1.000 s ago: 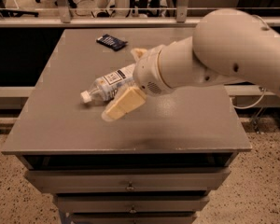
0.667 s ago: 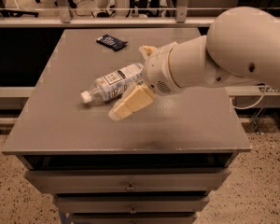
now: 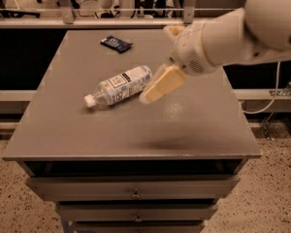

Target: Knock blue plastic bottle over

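Observation:
The blue plastic bottle (image 3: 119, 86) is clear with a white cap and a white-and-blue label. It lies on its side near the middle of the grey table (image 3: 194, 125), cap pointing to the front left. My gripper (image 3: 158, 64) hangs just right of the bottle's base, above the table. Its cream fingers (image 3: 161, 84) are spread apart with nothing between them. The lower finger's tip is well above the height of the bottle's base; they do not touch.
A flat dark blue packet (image 3: 116, 43) lies at the table's back left. Drawers (image 3: 136, 191) sit under the tabletop. A railing and chair legs stand behind the table. A cable (image 3: 271, 101) hangs at the right.
My arm has drawn back to the right, away from the bottle. The bottle lies on its side as before.

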You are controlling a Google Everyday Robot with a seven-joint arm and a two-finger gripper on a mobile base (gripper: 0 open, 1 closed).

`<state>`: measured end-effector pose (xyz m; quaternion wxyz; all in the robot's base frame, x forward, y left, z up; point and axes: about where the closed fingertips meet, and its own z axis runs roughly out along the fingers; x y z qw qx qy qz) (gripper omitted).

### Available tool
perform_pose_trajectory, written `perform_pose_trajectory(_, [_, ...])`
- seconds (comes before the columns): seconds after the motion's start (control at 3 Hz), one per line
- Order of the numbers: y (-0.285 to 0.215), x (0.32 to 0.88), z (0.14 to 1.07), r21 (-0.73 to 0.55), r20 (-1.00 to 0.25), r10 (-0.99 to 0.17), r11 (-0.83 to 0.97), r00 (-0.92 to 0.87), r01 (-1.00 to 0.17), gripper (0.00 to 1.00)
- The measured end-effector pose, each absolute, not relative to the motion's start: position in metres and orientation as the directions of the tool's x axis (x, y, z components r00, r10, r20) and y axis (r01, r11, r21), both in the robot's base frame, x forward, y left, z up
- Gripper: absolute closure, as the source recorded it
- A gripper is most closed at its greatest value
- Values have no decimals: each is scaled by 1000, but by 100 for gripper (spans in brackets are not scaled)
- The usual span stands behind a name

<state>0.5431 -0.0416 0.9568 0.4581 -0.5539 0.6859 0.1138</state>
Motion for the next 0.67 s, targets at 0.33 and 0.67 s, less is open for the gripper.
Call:
perform_pose_trajectory(0.33, [-107,569,992,-427,-712,-701,387,40,-818,0])
perform_pose_trajectory(0.67, [-117,573,1013,-454,-711,-701,398,54,-797,0])
